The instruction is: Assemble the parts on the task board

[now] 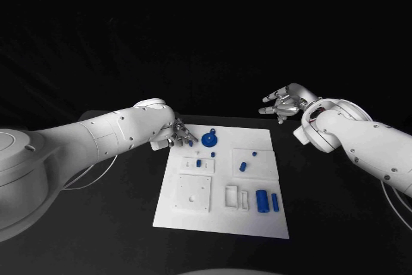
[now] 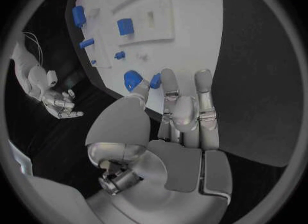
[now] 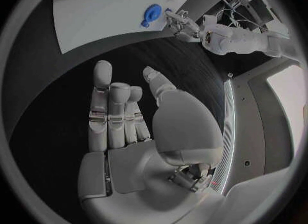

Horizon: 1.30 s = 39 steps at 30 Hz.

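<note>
Head view: your left hand [image 1: 178, 134] sits at the task board's [image 1: 258, 218] far left corner, fingertips just beside the blue round part [image 1: 211, 137]; grasp or not, cannot tell here. Right hand [image 1: 284, 102] hovers off the board past its far right corner, fingers apart, empty.

Left wrist view: left hand's fingers [image 2: 171, 88] reach over the board edge next to the round part [image 2: 132, 79]; contact unclear. Other blue parts [image 2: 124, 26] lie farther in on the board.

Right wrist view: right hand [image 3: 128, 116] released past the table's far edge. Looks like the pick-up step for the small blue part beside the round one.
</note>
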### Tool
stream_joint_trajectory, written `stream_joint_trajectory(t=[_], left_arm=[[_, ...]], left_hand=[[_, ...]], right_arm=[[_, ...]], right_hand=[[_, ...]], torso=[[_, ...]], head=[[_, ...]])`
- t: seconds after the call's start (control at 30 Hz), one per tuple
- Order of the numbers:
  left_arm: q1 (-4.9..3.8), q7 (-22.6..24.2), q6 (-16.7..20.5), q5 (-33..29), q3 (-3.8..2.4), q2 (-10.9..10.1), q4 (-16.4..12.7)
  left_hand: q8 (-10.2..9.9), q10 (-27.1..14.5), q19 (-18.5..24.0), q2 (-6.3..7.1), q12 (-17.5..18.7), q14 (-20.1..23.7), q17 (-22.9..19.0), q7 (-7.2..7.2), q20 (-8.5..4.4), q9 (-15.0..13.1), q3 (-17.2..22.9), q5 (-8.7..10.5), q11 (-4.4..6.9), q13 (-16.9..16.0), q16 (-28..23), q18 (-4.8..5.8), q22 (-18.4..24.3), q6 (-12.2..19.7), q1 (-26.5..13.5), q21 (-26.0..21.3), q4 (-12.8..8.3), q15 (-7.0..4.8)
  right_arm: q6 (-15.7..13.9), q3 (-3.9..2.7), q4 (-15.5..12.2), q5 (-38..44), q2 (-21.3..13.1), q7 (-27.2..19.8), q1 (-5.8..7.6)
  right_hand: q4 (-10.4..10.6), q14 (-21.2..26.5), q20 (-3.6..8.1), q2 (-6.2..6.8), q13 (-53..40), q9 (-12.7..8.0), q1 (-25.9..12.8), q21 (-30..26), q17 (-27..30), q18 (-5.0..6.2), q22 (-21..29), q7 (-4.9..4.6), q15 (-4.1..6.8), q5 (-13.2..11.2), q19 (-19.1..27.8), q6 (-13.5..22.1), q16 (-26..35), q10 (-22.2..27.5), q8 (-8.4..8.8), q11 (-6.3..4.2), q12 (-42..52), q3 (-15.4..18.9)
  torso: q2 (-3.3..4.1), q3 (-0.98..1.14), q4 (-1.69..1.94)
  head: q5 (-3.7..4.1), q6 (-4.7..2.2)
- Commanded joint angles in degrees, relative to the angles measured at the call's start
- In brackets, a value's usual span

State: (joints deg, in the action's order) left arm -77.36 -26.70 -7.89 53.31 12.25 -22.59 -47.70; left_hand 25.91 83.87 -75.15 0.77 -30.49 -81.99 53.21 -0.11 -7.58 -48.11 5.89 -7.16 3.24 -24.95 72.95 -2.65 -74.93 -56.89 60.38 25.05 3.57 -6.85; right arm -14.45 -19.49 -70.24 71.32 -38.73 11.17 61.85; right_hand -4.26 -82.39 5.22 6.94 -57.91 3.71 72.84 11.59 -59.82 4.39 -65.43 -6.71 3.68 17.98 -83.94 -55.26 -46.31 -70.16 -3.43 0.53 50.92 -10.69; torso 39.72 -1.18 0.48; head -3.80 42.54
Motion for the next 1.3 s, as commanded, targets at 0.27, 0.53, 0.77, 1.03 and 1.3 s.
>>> stream_joint_trajectory(t=[0.27,0.53,0.77,1.03,1.3], left_arm=[[0.01,0.57,-2.42,-1.74,-0.04,0.11,0.15],[0.0,0.5,-3.41,-2.4,-0.03,-0.04,0.18],[-0.01,0.5,-3.26,-4.1,-0.04,-0.61,-0.38],[-0.06,0.2,-2.1,-7.43,-0.23,-2.4,-2.56],[-0.29,-0.55,0.04,-10.36,-0.83,-4.91,-6.65]], left_hand=[[-0.64,1.17,0.33,-2.8,-0.11,0.22,-0.18,-0.29,-0.38,0.62,-0.08,-5.05,0.56,-0.09,-0.38,1.11,-1.03,0.48,2.14,-0.23,-3.4,-0.24],[-0.87,1.07,0.46,-3.34,-0.13,0.31,-0.29,-0.33,-0.34,0.94,0.34,-5.77,0.56,-0.1,-0.45,1.13,-1.02,0.42,2.59,-0.24,-4.55,-0.21],[0.56,1.31,0.53,-5.28,-0.23,0.18,0.03,-0.57,-0.13,-0.68,2.28,-5.76,0.56,-0.07,-0.15,0.99,-1.06,0.53,4.83,-0.1,-5.95,-0.12],[3.68,1.9,0.64,-5.89,-0.19,-0.04,0.96,-0.8,0.17,-6.11,7.72,-12.25,0.59,0.19,0.71,0.62,-1.05,1.08,3.64,0.41,-8.96,-0.01],[3.82,2.07,0.6,-6.39,-0.31,-0.19,1.13,-0.81,0.22,-7.48,8.88,-12.24,0.64,0.28,0.9,0.49,-1.05,0.98,3.14,0.73,-9.76,0.01]], right_arm=[[0.61,-0.03,0.13,0.12,0.16,-0.38,-0.05],[0.61,-0.02,0.12,0.12,0.09,-0.3,-0.06],[0.63,-0.02,0.13,0.12,0.04,-0.29,-0.06],[0.67,-0.02,0.17,0.12,-0.09,-0.25,-0.06],[0.7,-0.02,0.26,0.12,-0.23,-0.23,-0.06]], right_hand=[[0.06,0.05,-0.29,-0.23,-0.14,0.01,-0.33,-0.01,-0.1,0.84,-0.02,-0.21,0.04,0.15,-1.89,-0.4,-0.23,0.24,-0.16,-0.31,0.29,-0.15],[0.06,0.05,-0.29,-0.23,-0.14,0.01,-0.33,-0.01,-0.1,0.84,-0.02,-0.21,0.04,0.15,-1.89,-0.4,-0.23,0.24,-0.16,-0.31,0.29,-0.15],[0.06,0.05,-0.29,-0.23,-0.14,0.01,-0.33,-0.01,-0.1,0.84,-0.02,-0.21,0.04,0.15,-1.89,-0.4,-0.23,0.24,-0.16,-0.31,0.29,-0.15],[-0.04,0.06,-0.29,-0.3,-0.16,0.01,-0.46,0.01,-0.11,0.83,-0.01,-0.21,0.04,0.12,-1.89,-0.4,-0.23,0.25,-0.16,-0.31,0.29,-0.18],[-0.04,0.06,-0.29,-0.3,-0.16,0.01,-0.46,0.01,-0.11,0.83,-0.01,-0.21,0.04,0.12,-1.89,-0.4,-0.23,0.25,-0.16,-0.31,0.29,-0.18]], torso=[[-0.01,-0.03,0.01],[0.03,0.0,0.04],[-0.02,-0.04,0.08],[-0.05,0.01,0.1],[-0.04,0.0,0.13]], head=[[-0.03,0.13],[-0.14,0.34],[0.02,0.45],[-0.09,0.51],[-0.2,0.05]])
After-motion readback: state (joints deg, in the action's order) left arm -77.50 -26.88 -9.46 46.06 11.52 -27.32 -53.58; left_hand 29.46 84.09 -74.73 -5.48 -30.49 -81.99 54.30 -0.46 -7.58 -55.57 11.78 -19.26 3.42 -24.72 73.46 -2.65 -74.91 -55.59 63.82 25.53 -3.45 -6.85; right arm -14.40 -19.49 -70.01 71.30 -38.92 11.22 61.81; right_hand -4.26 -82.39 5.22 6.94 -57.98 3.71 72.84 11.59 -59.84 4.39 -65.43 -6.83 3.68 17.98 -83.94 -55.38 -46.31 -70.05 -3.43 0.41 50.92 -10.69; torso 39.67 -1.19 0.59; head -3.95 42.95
